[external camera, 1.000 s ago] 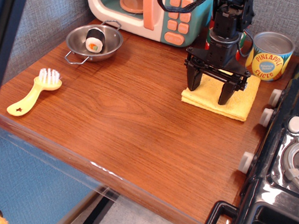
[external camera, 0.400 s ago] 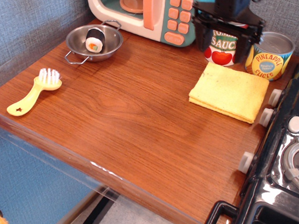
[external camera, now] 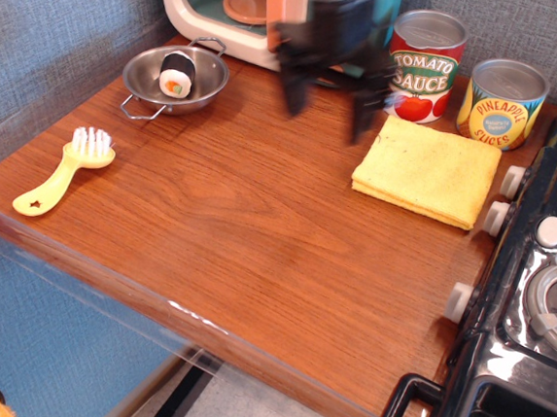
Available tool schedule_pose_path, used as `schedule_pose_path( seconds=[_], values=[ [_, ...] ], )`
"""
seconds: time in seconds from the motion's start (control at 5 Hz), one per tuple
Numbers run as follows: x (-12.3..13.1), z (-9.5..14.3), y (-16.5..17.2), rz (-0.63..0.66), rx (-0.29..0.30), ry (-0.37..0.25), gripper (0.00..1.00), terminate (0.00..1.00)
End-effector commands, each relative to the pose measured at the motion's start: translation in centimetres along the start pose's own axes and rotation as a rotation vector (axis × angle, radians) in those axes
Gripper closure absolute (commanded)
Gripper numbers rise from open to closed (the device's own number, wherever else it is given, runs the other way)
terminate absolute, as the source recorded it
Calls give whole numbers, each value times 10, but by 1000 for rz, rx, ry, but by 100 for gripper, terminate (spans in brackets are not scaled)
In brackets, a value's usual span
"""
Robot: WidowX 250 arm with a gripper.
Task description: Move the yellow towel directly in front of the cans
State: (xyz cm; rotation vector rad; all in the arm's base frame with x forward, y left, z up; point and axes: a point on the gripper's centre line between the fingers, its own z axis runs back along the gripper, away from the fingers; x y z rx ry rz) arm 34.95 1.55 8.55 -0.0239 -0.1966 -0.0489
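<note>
Two silver-lidded toy cans [external camera: 465,80] stand at the back, and the flat folded yellow towel [external camera: 426,170] lies just before them. Black gripper [external camera: 330,101] (blurred) hangs with fingers spread, empty; best it lifts clear without snagging cloth.

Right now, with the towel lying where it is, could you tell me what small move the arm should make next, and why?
Probably just retreat up and away. The yellow towel lies flat directly in front of the cans, free of the claw, which hangs open and empty, blurred, to the towel's left in front of the toy microwave. Nothing seems left to grasp.
</note>
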Motion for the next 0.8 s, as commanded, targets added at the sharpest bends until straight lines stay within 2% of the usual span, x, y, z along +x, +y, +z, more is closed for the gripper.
schedule_pose_path(
  seconds=[0.0, 0.4, 0.6],
  values=[
    [-37, 4, 21, -44, 32, -13, 0, 0],
    [-46, 2, 27, -54, 45, -1, 0, 0],
    [-46, 2, 27, -54, 45, -1, 0, 100]
  ],
)
